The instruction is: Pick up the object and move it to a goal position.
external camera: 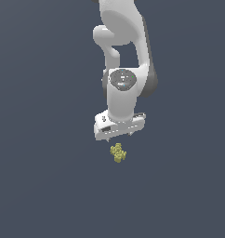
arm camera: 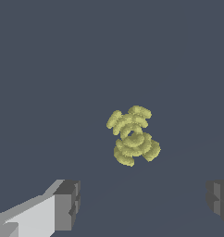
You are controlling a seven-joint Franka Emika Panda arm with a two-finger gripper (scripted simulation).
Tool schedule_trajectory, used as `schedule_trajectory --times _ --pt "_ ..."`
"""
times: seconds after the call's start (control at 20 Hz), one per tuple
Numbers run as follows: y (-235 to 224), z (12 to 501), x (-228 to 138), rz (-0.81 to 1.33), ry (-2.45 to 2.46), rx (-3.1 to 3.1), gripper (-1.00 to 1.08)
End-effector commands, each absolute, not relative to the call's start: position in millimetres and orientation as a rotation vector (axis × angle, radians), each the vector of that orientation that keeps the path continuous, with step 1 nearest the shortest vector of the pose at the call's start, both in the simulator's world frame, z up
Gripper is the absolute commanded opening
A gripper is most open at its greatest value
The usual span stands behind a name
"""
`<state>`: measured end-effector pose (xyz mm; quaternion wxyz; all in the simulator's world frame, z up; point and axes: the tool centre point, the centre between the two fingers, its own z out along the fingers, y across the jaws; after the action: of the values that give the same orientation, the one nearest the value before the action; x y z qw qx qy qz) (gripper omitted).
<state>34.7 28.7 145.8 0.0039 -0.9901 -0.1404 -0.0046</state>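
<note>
The object point(external camera: 118, 153) is a small yellow-olive lumpy clump lying on the dark grey floor, just below my white gripper point(external camera: 117, 134) in the exterior view. In the wrist view the object point(arm camera: 132, 135) lies ahead of the gripper point(arm camera: 144, 203), between the lines of the two fingers but beyond their tips. The fingertips point(arm camera: 67, 203) stand wide apart with nothing between them, so the gripper is open and empty, and apart from the object.
The dark grey floor point(external camera: 44, 176) runs flat all around. The white arm point(external camera: 126, 51) rises behind the gripper toward the top of the exterior view.
</note>
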Motion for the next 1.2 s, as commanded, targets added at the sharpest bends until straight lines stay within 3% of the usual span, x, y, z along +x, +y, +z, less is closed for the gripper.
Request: schedule_trajectory --times 0.0,1.15 --pt "28 133 42 -0.01 -0.538 -3.091 1.0" --pt "28 77 60 0.001 -0.831 -3.029 1.0"
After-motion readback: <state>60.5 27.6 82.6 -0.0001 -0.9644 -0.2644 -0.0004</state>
